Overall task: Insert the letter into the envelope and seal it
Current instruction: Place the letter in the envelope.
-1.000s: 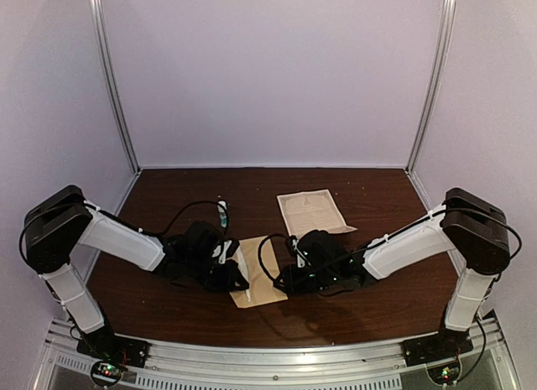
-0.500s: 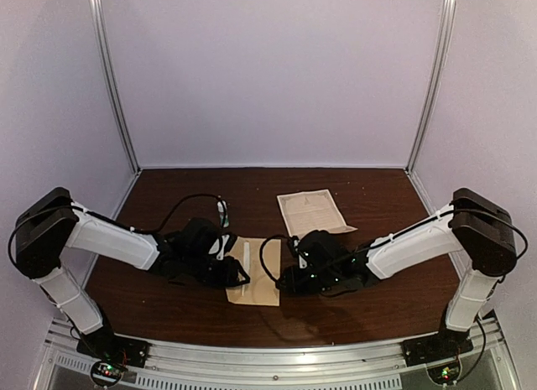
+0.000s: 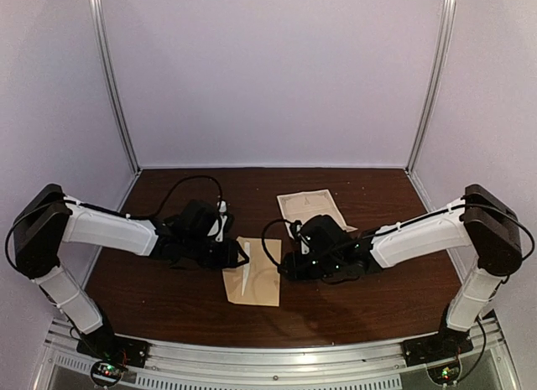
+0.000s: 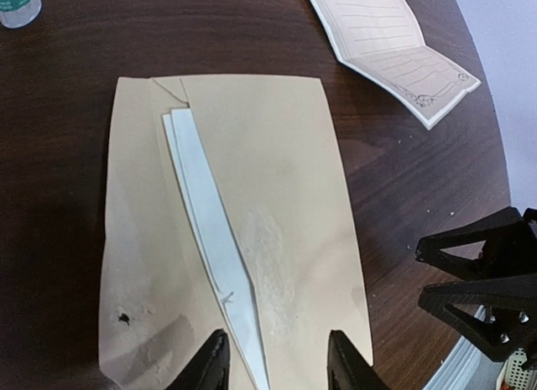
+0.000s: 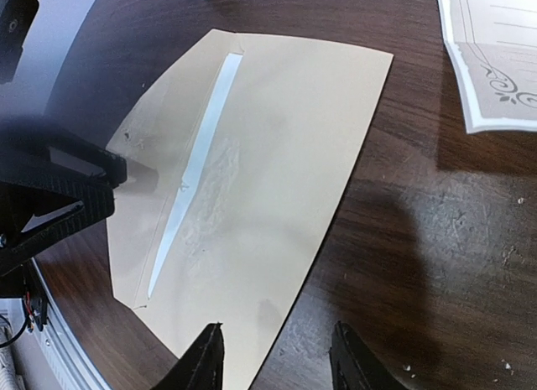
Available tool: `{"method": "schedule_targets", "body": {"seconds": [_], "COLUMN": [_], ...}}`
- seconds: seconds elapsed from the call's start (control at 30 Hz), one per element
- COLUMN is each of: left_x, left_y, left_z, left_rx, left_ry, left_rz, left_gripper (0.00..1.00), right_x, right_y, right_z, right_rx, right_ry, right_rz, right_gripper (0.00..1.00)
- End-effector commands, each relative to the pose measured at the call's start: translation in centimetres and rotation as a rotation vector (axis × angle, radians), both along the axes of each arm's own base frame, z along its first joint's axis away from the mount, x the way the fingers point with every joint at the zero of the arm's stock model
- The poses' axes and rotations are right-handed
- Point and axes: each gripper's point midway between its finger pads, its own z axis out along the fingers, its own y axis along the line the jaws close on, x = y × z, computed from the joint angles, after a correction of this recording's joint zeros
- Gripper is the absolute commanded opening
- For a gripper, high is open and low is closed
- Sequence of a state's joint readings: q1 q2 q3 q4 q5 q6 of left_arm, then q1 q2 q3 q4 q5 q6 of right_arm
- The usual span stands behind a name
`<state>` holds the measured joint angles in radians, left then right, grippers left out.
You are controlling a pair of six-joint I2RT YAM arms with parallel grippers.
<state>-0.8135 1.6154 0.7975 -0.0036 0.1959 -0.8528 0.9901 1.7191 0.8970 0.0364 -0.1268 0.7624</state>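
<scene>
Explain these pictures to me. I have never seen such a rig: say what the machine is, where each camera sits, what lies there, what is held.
These are two robot arms, the left arm and the right arm, bolted at the near edge of a table. The wide picture comes from a fixed camera above and behind them. The other two come from a camera on each wrist, looking past its own two-finger tool: the left tool and the right tool, both open. A tan envelope lies flat between them, a white strip on it. A cream letter lies farther back, outside the envelope. Neither tool holds anything.
</scene>
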Motion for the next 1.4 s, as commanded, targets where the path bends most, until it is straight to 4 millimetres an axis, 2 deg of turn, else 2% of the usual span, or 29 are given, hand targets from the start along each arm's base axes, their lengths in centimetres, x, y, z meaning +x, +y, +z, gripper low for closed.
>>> {"method": "schedule_targets", "body": {"seconds": [0.0,0.3,0.43,0.63,1.37], "left_x": [2.3,3.2,3.2,3.6,2.4], "left_y": [-1.0,-0.7,-0.4,-0.7,-0.8], "left_z": [1.0,-1.3,-2.3,-2.9,-5.1], "left_rx": [0.003,0.038,0.047,0.032,-0.002], "left_ry": [-0.064,-0.016,0.011,0.010,0.069], "left_rz": [0.004,0.004,0.003,0.002,-0.020], "left_gripper": [0.39,0.37,0.36,0.33,0.25], "right_x": [1.5,3.6,3.9,4.0,3.9], "right_y": [0.6,0.9,1.3,1.7,2.4], "right_z": [-0.1,-0.7,-1.3,-2.1,-3.8], "right_rx": [0.001,0.008,0.005,0.002,0.000], "right_ry": [-0.019,-0.015,-0.006,0.011,0.048], "right_rz": [-0.004,-0.016,-0.007,0.001,0.019], "right_gripper": [0.44,0.44,0.44,0.41,0.32]}}
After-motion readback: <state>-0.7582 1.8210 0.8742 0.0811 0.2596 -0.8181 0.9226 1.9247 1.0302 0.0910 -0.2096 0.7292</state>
